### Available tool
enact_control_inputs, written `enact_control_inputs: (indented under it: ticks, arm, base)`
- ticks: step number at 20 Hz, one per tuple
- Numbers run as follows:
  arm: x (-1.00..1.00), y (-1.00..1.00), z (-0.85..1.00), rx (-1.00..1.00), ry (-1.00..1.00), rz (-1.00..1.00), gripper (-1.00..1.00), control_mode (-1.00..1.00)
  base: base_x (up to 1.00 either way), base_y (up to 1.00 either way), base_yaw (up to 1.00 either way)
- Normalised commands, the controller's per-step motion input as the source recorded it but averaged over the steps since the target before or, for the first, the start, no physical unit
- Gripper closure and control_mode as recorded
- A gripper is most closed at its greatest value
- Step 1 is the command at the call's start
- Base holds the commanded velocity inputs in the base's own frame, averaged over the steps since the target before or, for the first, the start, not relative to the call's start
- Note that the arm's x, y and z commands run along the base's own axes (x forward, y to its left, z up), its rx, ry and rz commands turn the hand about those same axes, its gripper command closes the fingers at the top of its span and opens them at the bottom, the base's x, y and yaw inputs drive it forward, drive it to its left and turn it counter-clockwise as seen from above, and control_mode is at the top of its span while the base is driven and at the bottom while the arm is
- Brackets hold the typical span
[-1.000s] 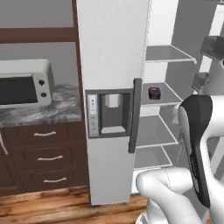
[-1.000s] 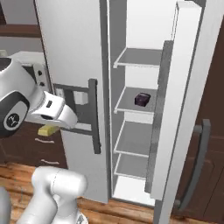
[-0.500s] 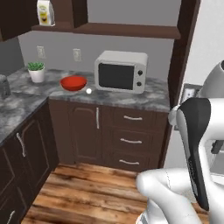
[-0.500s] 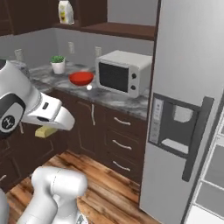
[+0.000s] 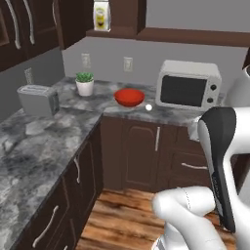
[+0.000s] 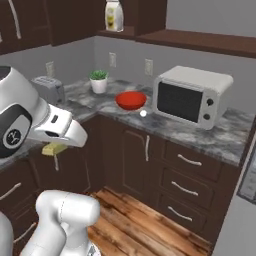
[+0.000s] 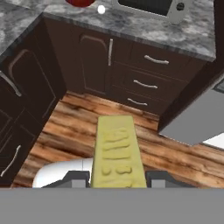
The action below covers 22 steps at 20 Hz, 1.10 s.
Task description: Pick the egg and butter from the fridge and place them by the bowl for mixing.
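Note:
My gripper [image 7: 117, 177] is shut on the butter [image 7: 116, 148], a yellow stick that juts out between the two dark fingertips [image 7: 76, 176]. From the right base view the butter [image 6: 53, 148] hangs under the white hand, over the floor in front of the corner cabinets. The red bowl [image 5: 129, 96] sits on the grey marble counter, left of the microwave. The egg [image 5: 148, 107] lies on the counter just right of the bowl; bowl [image 6: 131, 100] and egg [image 6: 143, 113] are well ahead of the gripper. A corner of the light-grey fridge [image 7: 192, 127] shows at the right.
A white microwave [image 5: 188, 84] stands right of the bowl, a potted plant [image 5: 84, 84] to its left, and a toaster [image 5: 38, 100] on the left counter wing. Dark cabinets and drawers [image 6: 185, 187] line the wall below. Wooden floor [image 5: 124, 219] lies between me and them.
Both base views have swung from the open fridge to the counter corner with the bowl, so the base has moved. The butter stays in the shut gripper.

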Motion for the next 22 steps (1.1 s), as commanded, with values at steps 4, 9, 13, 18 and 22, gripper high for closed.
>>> enact_control_inputs:
  ticks: [4,9,13,18,22]
  arm:
    - [0.0,0.0,0.0,0.0,0.0,0.0,1.0,1.0]
    - [0.0,0.0,0.0,0.0,0.0,0.0,1.0,1.0]
    - [0.0,0.0,0.0,0.0,0.0,0.0,1.0,1.0]
    - [0.0,0.0,0.0,0.0,0.0,0.0,1.0,1.0]
    - [0.0,0.0,0.0,0.0,0.0,0.0,1.0,1.0]
  base:
    - [0.63,0.63,-0.05]
    - [0.7,0.02,-0.19]
    - [0.74,0.01,-0.2]
    - [0.8,0.29,-0.11]
    - [0.8,0.3,-0.11]
